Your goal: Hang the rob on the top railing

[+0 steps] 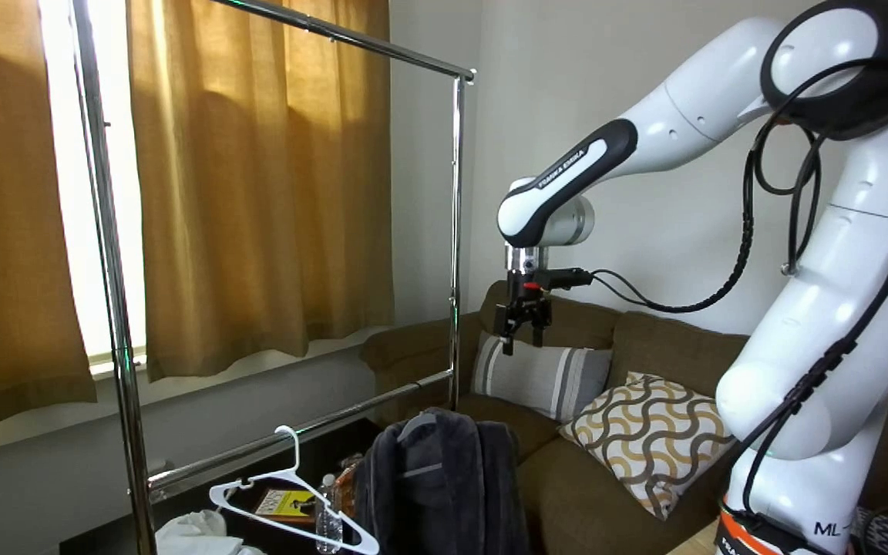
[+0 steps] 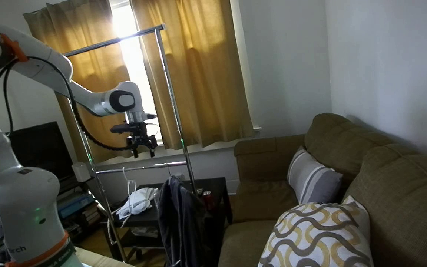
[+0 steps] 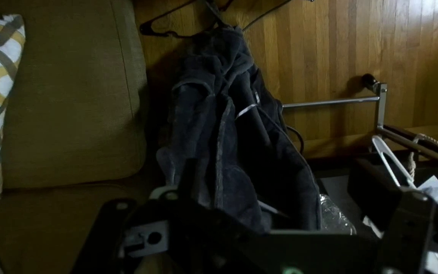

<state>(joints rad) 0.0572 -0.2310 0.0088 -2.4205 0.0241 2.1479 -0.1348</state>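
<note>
The robe (image 1: pixel 444 493) is a long dark charcoal-grey garment on a hanger. In an exterior view the robe (image 2: pixel 178 222) hangs at the rack's lower bar (image 2: pixel 143 168) by a thin hook. In the wrist view the robe (image 3: pixel 203 110) stretches below the camera. The top railing (image 1: pixel 351 42) is the silver bar high on the rack; it also shows in an exterior view (image 2: pixel 106 43) and holds nothing in view. My gripper (image 1: pixel 523 347) is open and empty, pointing down above the robe and apart from it. It also shows in an exterior view (image 2: pixel 144 154).
A white hanger (image 1: pixel 259 512) hangs on the lower bar beside the robe. A dark table (image 2: pixel 213 185) with a white cloth (image 2: pixel 139 202) and a red can (image 2: pixel 208 196) stands behind. A brown sofa (image 2: pixel 269 159) with pillows is beside the rack. Rack poles (image 2: pixel 174 100) stand near the arm.
</note>
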